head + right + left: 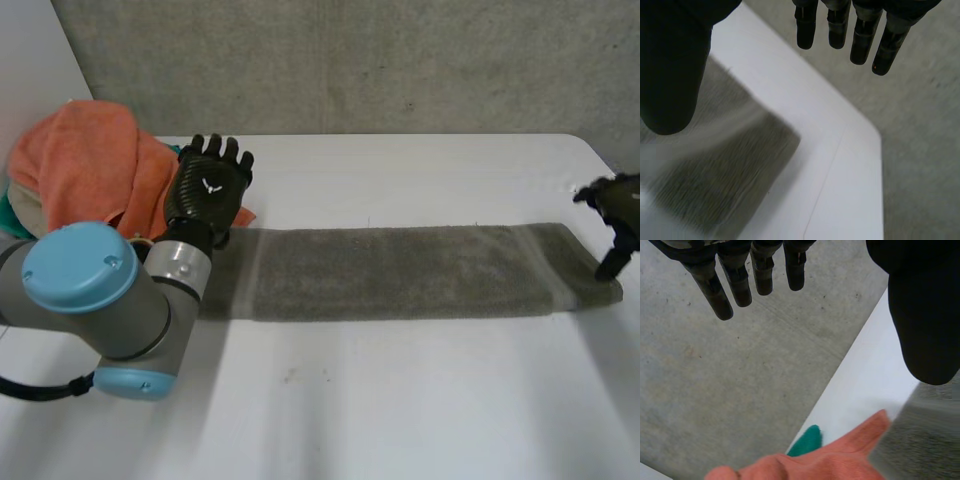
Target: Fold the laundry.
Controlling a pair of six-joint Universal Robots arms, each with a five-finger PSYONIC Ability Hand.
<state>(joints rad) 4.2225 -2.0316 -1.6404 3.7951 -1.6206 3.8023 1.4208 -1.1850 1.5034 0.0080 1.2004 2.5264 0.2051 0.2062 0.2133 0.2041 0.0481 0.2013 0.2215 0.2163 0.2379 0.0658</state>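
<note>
**Long grey terry towel lying flat in a band across the white table, with both hands released at its ends.**

Your white table (400, 400) carries the grey towel (400, 272) stretched from one hand to the other, and it looks doubled lengthwise. A heap of orange cloth (90, 165) with a scrap of green cloth (806, 440) sits at the far left corner, just beside the towel's left end. Your left hand (208, 190) hovers at that end, fingers straight, holding nothing. Your right hand (620, 205) is at the other end, fingers straight and apart from the thumb, one tip seemingly on the towel. Expect the towel to be light, soft and limp, so it should sag and drag rather than slide. Pinch the end corners through every layer.
</note>
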